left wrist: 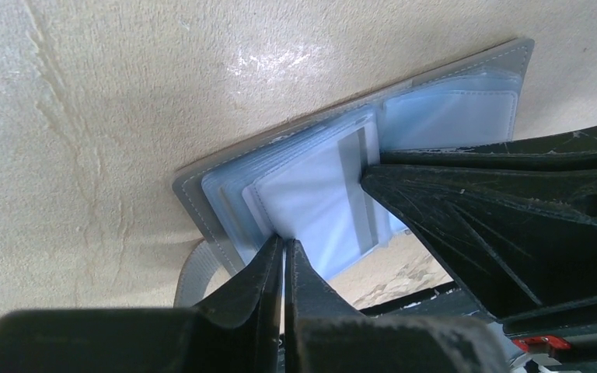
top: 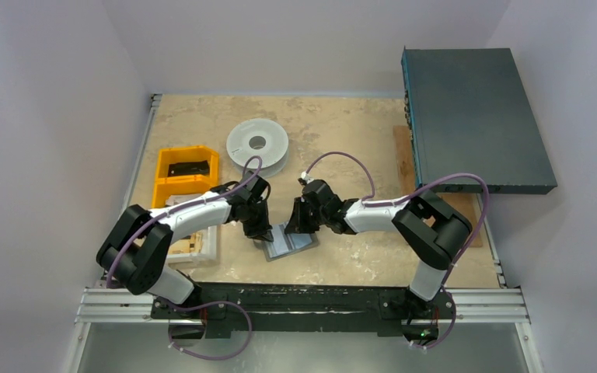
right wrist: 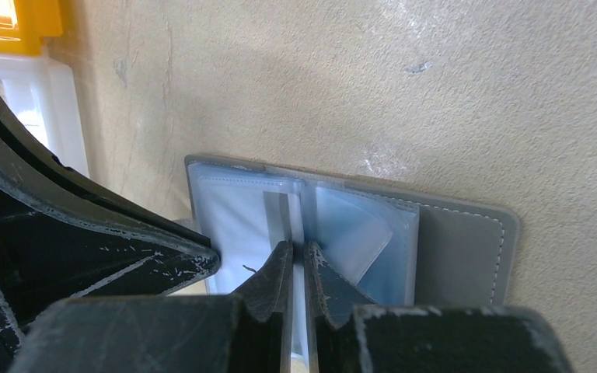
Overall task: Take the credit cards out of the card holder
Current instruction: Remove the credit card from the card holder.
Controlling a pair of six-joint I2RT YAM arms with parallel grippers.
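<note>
The slate-grey card holder (top: 291, 243) lies open on the tan table (top: 342, 132) between both arms, its clear plastic sleeves facing up. The left gripper (left wrist: 284, 247) is pinched almost closed on the edge of the front sleeve. The right gripper (right wrist: 296, 253) is squeezed narrow on a sleeve leaf near the fold.
</note>
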